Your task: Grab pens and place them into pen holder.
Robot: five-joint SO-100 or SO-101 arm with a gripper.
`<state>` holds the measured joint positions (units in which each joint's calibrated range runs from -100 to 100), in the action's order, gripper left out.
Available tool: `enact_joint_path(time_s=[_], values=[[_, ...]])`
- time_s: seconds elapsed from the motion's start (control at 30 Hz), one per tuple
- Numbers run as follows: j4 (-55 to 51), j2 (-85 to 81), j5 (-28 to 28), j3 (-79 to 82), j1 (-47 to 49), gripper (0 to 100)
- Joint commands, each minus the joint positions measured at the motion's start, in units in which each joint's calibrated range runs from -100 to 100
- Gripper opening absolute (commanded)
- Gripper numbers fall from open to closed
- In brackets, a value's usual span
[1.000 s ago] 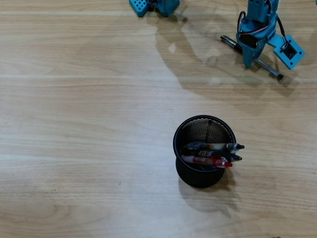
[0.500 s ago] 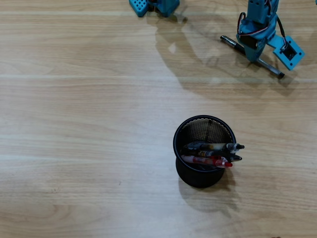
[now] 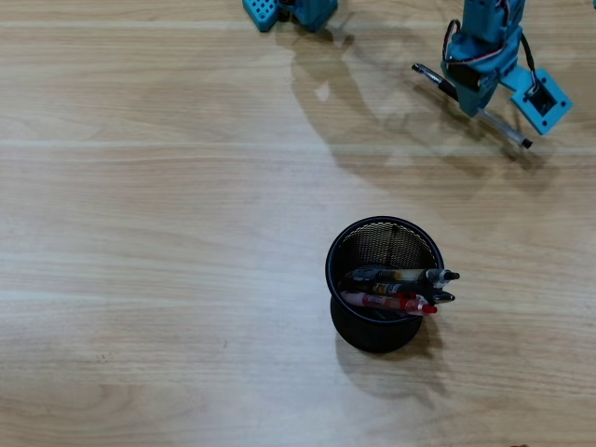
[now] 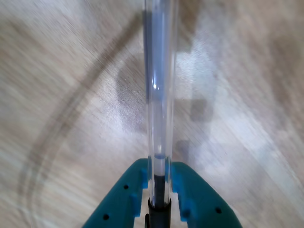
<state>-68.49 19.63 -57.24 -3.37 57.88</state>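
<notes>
Teal plastic arm (image 3: 484, 47), black servo w/ red+black cables, teal pincer (image 4: 159, 183) w/ small screw holes

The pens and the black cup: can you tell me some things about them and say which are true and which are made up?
1. The gripper is holding a clear pen. True; the wrist view shows its two fingers pressed on the barrel.
2. The pen holder is empty. False; it has pens in it, a red pen among them.
3. The pen holder has fallen over. False; it stands upright on the table.
4. The held pen is far from the pen holder. True; in the overhead view it is up at the top right, the holder lower down.
5. Loose pens lie beside the pen holder. False; none lie around it.
</notes>
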Motion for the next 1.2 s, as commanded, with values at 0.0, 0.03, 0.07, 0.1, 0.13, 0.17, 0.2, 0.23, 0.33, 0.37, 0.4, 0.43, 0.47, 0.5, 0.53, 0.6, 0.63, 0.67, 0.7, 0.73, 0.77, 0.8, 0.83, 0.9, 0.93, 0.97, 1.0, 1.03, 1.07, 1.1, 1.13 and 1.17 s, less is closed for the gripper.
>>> enact_joint_path(time_s=[0.0, 0.03, 0.07, 0.1, 0.13, 0.17, 0.2, 0.23, 0.33, 0.37, 0.4, 0.43, 0.47, 0.5, 0.53, 0.6, 0.63, 0.67, 0.7, 0.73, 0.77, 0.8, 0.83, 0.9, 0.93, 0.97, 1.0, 1.03, 1.07, 1.1, 1.13, 1.17], values=[[-6.9, -6.6, 0.1, -6.7, -2.3, 2], [-8.6, -7.4, 0.2, -7.8, -2.8, 2], [-10.5, -8.3, 0.3, -8.8, -3.2, 2], [-12.1, -9.2, 0.3, -9.7, -3.8, 2], [-13.7, -10.2, 0.4, -10.4, -4.4, 2], [-15.3, -11.3, 0.4, -11.0, -5.0, 2], [-16.7, -12.4, 0.4, -11.5, -5.5, 2], [-17.9, -13.6, 0.4, -11.8, -6.2, 2], [-19.8, -17.1, 1.4, -11.8, -8.3, 2], [-19.8, -18.1, 2.1, -11.8, -9.2, 2], [-19.8, -18.8, 2.8, -11.8, -10.1, 2], [-19.8, -19.6, 3.3, -11.8, -10.9, 2], [-19.6, -20.3, 3.8, -11.8, -11.7, 2], [-19.5, -20.9, 4.2, -11.8, -12.6, 2], [-19.4, -21.4, 4.5, -11.8, -13.3, 2], [-19.4, -22.0, 5.0, -11.8, -15.1, 2], [-19.1, -22.5, 5.2, -11.8, -16.3, 2], [-17.9, -22.8, 5.2, -11.7, -17.6, 2], [-16.5, -23.2, 5.2, -11.3, -18.8, 2], [-15.0, -23.6, 5.3, -11.1, -20.2, 2], [-13.6, -23.9, 5.3, -11.0, -21.6, 2], [-12.6, -24.2, 5.5, -11.0, -22.9, 2], [-11.4, -24.5, 6.1, -10.7, -24.4, 2], [-9.3, -25.6, 7.2, -10.7, -27.4, 2], [-8.5, -26.3, 7.3, -10.5, -28.8, 2], [-7.8, -27.1, 7.3, -10.0, -30.0, 2], [-7.4, -27.9, 7.3, -9.6, -31.3, 2], [-6.7, -28.8, 7.3, -9.0, -32.6, 2], [-6.0, -29.6, 7.3, -8.4, -33.7, 2], [-5.0, -30.4, 7.3, -7.8, -34.8, 2], [-3.8, -31.3, 7.3, -7.2, -35.8, 2], [-2.3, -32.0, 7.3, -6.5, -36.7, 2]])
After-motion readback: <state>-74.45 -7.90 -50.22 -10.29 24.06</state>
